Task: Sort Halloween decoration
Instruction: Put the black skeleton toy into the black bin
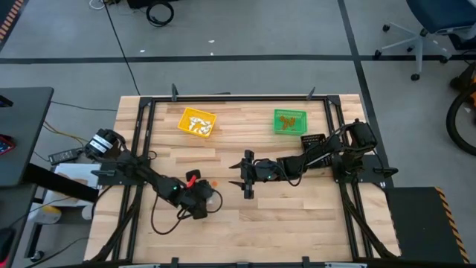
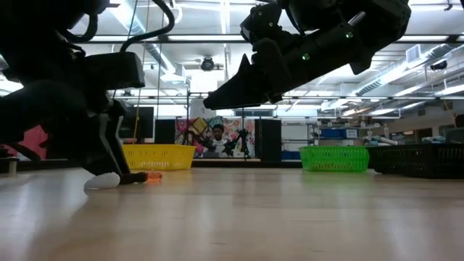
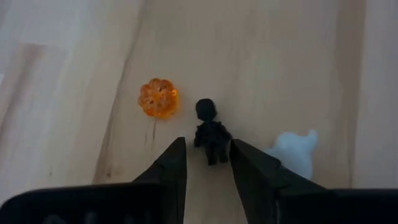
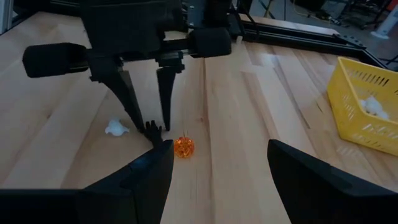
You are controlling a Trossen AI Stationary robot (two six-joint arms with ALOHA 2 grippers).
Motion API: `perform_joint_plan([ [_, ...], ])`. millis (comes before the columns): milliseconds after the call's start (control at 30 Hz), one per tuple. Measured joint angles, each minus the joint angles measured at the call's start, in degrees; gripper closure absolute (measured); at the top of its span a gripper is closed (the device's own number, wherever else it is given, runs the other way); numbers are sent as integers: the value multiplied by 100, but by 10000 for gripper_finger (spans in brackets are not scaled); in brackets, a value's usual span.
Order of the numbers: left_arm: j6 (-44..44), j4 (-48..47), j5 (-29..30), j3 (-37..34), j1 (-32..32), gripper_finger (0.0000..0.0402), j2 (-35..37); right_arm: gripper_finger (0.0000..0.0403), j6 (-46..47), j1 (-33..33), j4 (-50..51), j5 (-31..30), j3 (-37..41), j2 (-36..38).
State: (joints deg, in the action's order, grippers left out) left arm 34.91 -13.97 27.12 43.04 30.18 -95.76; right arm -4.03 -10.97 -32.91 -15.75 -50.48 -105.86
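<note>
The table (image 1: pixel 245 231) is pale wooden planking inside a dark metal frame, standing on a grey floor with a dark line and loose cables toward the top of the high view. In that view the left gripper (image 1: pixel 202 195) sits low at the lower left of centre, fingers parted and reaching down to the wood on either side of a tiny black figure (image 3: pixel 211 132), not yet closed on it. Just beside the figure lie an orange pumpkin (image 3: pixel 158 98) and a white ghost (image 3: pixel 292 152), all three near each other on bare wood. The right gripper (image 1: pixel 246 175) hangs above the table's middle, its fingers spread and holding nothing. Along the far edge stand a yellow bin (image 1: pixel 197 123) with pale trinkets inside and a green bin (image 1: pixel 289 120) with orange ones; a black bin (image 1: pixel 313 140) sits at the right, by the right arm's base. In the low view the room behind shows ceiling strip lights, shelving and a person (image 2: pixel 217 138) seated far off at centre.
</note>
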Motion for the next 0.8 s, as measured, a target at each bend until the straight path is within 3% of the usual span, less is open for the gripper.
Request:
perform_joint_plan([
  [133, -148, 63, -182, 23, -73, 317, -143, 140, 2, -1, 0, 0, 0, 2],
  [333, -339, 93, -135, 18, -66, 392, -147, 140, 2, -1, 0, 0, 0, 2],
  [533, -653, 31, 134, -5, 89, 399, 2, 140, 0, -8, 0, 113, 0, 2],
  [800, -1286, 146, 1017, -14, 213, 401, 367, 140, -79, -16, -265, 262, 0, 9],
])
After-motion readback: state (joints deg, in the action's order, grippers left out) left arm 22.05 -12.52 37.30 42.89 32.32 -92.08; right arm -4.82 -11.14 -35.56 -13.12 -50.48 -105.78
